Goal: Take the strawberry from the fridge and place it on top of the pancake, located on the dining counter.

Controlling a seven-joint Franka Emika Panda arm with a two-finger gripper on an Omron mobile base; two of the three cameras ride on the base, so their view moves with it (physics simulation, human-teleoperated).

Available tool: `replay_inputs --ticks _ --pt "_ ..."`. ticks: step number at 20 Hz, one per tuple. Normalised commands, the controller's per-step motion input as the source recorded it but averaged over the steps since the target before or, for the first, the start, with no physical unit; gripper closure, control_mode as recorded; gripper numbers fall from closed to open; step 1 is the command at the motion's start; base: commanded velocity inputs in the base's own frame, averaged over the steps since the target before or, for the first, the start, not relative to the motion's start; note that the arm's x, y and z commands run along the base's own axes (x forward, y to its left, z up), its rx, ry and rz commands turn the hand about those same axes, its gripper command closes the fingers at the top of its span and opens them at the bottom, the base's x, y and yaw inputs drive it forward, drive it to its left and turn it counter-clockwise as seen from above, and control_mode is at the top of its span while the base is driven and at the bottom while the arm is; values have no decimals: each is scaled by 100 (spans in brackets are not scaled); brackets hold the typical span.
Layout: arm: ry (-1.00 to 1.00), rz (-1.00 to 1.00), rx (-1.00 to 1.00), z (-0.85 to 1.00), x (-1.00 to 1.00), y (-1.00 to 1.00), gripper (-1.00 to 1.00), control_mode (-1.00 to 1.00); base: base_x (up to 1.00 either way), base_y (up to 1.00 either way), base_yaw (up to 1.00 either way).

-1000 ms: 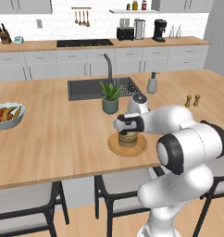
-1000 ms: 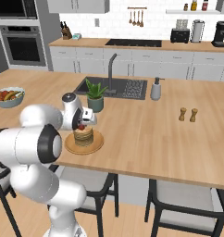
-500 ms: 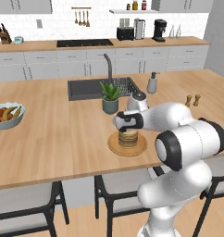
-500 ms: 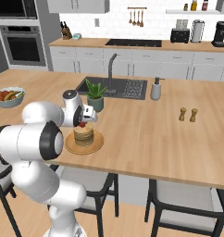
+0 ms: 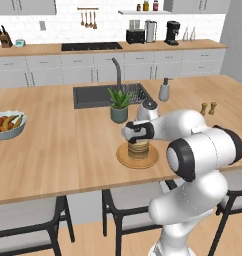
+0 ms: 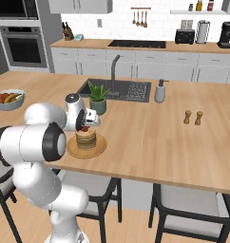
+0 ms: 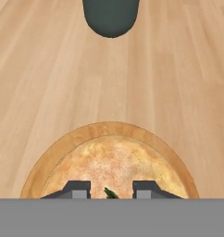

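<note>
The pancake (image 5: 138, 150) is a short tan stack on a round wooden plate (image 5: 124, 159) near the front edge of the dining counter (image 5: 68, 150). My gripper (image 5: 137, 138) hangs just over the stack, shut on the strawberry (image 6: 84, 128), a tiny red berry. In the hand view the berry's green leaf (image 7: 110, 193) shows between the two fingertips (image 7: 77, 189), with the pancake (image 7: 114, 162) and plate rim (image 7: 44, 166) directly below. The right base view shows the pancake (image 6: 86, 138) under the hand. The fridge is out of view.
A potted plant (image 5: 119, 104) stands just behind the plate, its dark pot (image 7: 111, 16) ahead of the hand. Further back lie the sink (image 5: 93, 95) and soap dispenser (image 5: 164, 91). A fruit bowl (image 5: 8, 124) sits far left, two shakers (image 5: 208, 108) to the right, and stools (image 5: 28, 220) below.
The hand with the strawberry has risen a little above the top of the pancake. Nothing else has moved.
</note>
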Motion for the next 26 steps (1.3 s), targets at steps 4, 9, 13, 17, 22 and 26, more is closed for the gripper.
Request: replay_inputs --ticks 4,9,13,17,22,26 --pt "0 0 0 -5 0 0 100 -100 0 0 0" --pt "1 0 0 -13 -2 4 -100 -100 0 0 0" --pt "1 0 0 -14 -10 2 -100 -100 0 0 0" --pt "0 0 0 0 -6 0 -100 -100 0 0 0" --pt "-3 0 0 6 -13 0 -100 -100 0 0 0" --pt "-16 0 0 43 -32 0 -100 -100 0 0 0"
